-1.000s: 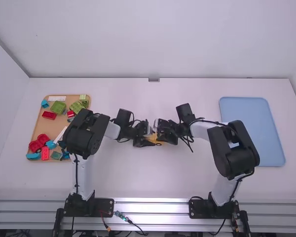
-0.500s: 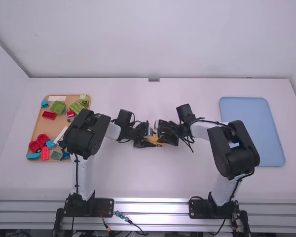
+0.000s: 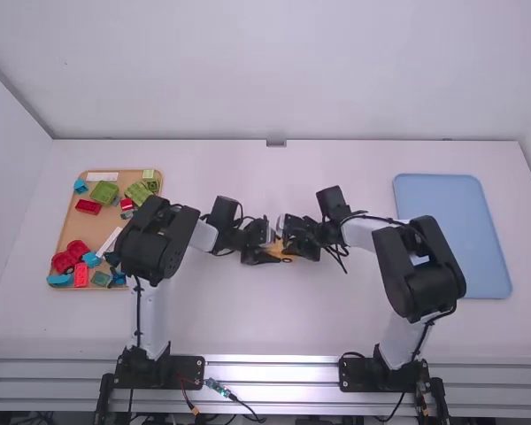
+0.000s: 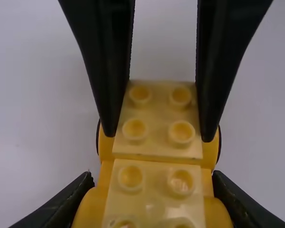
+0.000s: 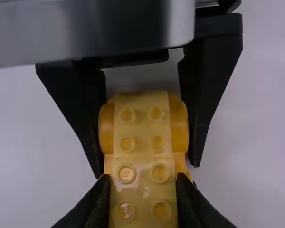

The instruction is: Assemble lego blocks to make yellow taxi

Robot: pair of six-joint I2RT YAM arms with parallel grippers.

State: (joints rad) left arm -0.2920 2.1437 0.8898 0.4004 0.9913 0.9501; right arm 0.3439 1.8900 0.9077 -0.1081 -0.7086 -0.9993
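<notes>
Near the middle of the table, my left gripper (image 3: 264,253) and right gripper (image 3: 297,244) face each other at a yellow car base (image 3: 280,249). In the left wrist view the left gripper (image 4: 152,183) is shut on the rounded sides of the base (image 4: 91,204). Two pale yellow studded blocks lie in a row along it, one nearer (image 4: 154,192) and one farther (image 4: 157,118). In the right wrist view the right gripper (image 5: 142,180) is shut on one pale block (image 5: 143,192); the other block (image 5: 142,128) lies between the base's rounded sides (image 5: 179,126). The base's underside is hidden.
At the left, an orange-brown tray (image 3: 93,232) holds several red, green and blue pieces; the left forearm is beside its right edge. A blue tray (image 3: 451,235) lies at the right, close to the right arm's elbow.
The left gripper has edged very slightly to the right, toward the right gripper. The right arm looks unmoved.
</notes>
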